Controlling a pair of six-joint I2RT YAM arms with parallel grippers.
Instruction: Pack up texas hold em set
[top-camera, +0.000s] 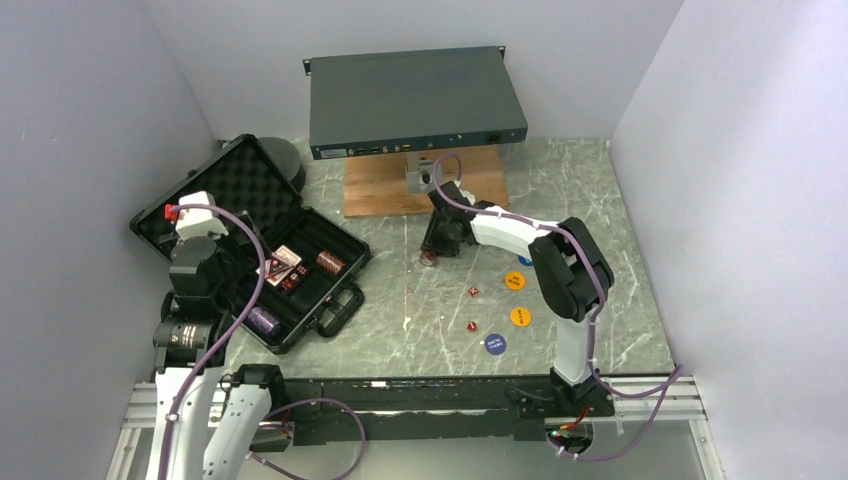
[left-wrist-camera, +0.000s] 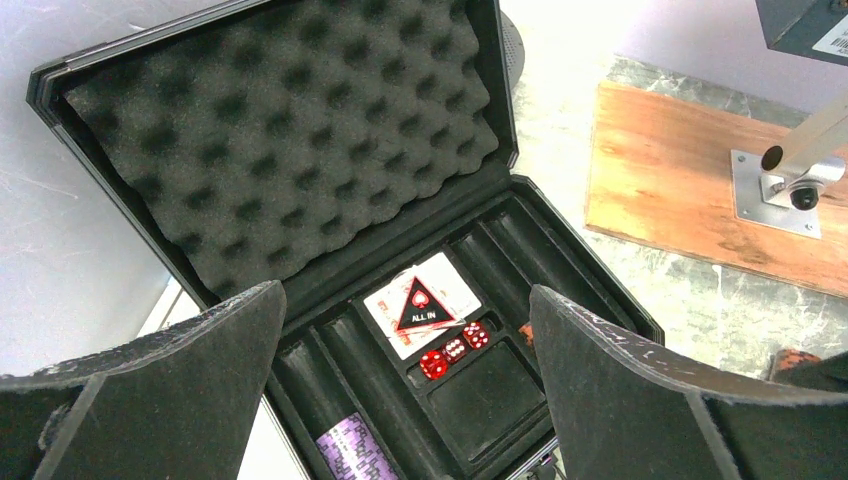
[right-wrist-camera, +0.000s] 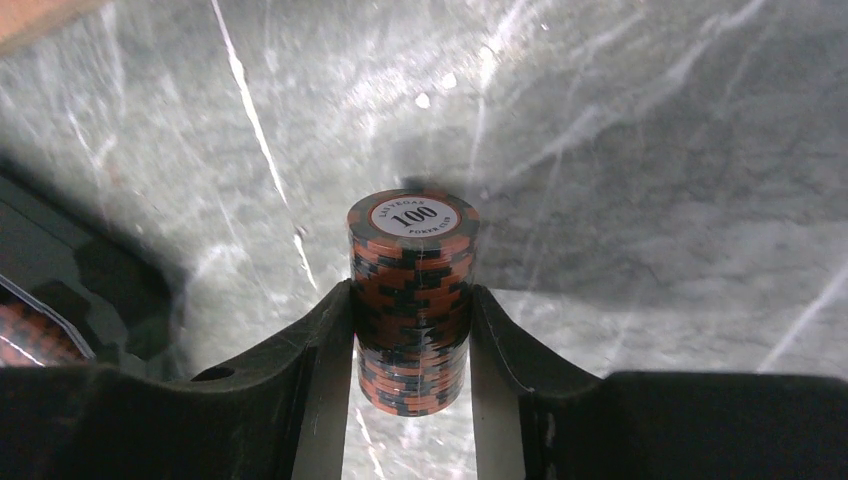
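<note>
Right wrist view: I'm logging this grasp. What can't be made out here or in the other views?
- Right wrist: whether the brown chip roll rests on the table or is lifted; fingers of the right claw cover its sides.
- Top: lettering on the orange discs, too small; one blue disc, half hidden behind the right arm.
- Left wrist: the purple chip roll, cut off by the bottom edge.

The open briefcase (top-camera: 240, 190) lies left on the table (top-camera: 420, 300), discs (top-camera: 521, 316) and dice (top-camera: 474, 292) right, box (top-camera: 415, 100) behind.
</note>
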